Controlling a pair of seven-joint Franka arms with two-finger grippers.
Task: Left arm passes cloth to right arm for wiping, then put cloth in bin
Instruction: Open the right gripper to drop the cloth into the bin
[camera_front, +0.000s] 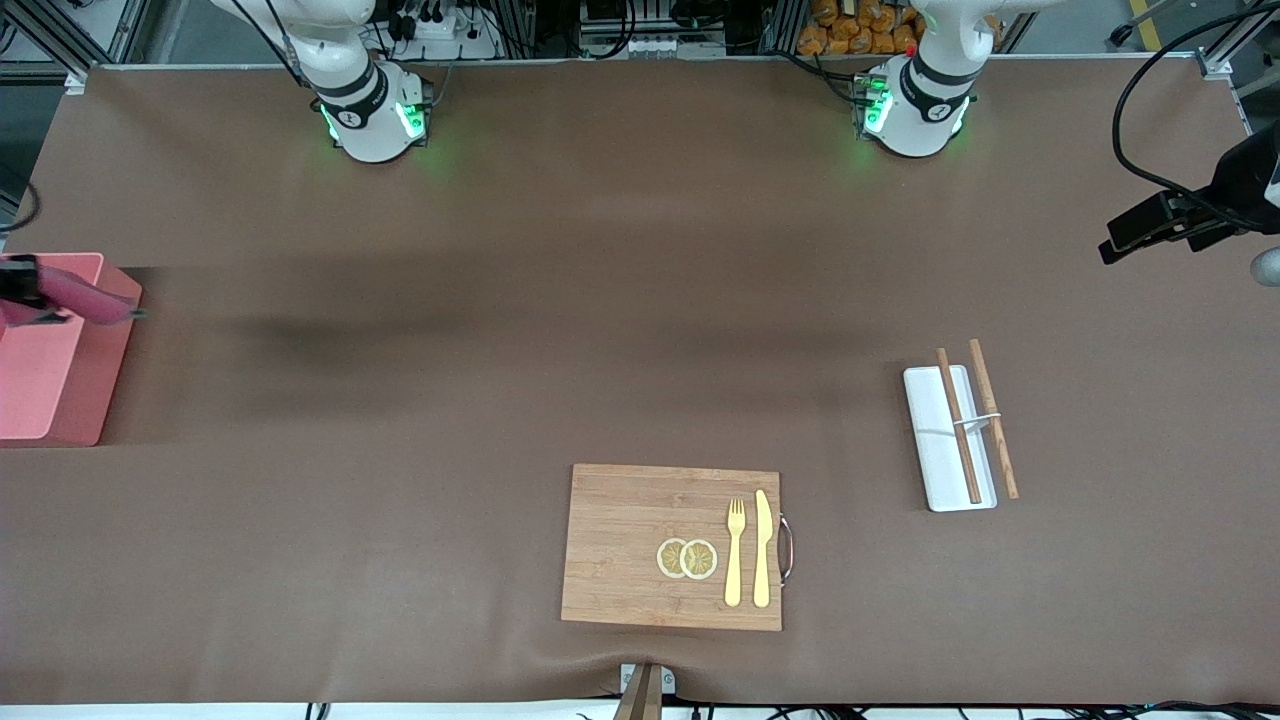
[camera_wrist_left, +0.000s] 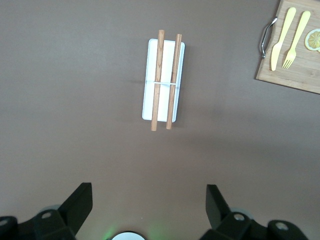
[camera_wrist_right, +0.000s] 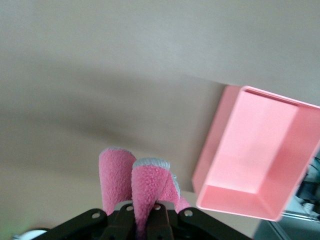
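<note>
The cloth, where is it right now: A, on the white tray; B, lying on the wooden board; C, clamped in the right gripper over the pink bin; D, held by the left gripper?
C: the right gripper is shut on the cloth and hangs over the bin.

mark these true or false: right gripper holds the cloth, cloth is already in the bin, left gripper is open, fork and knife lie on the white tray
1. The right gripper is shut on the cloth. True.
2. The cloth lies in the bin. False: it hangs in the gripper over the bin's edge.
3. The left gripper is open and holds nothing. True.
4. The fork and knife lie on the white tray. False: they lie on the wooden board; the tray bears chopsticks.
</note>
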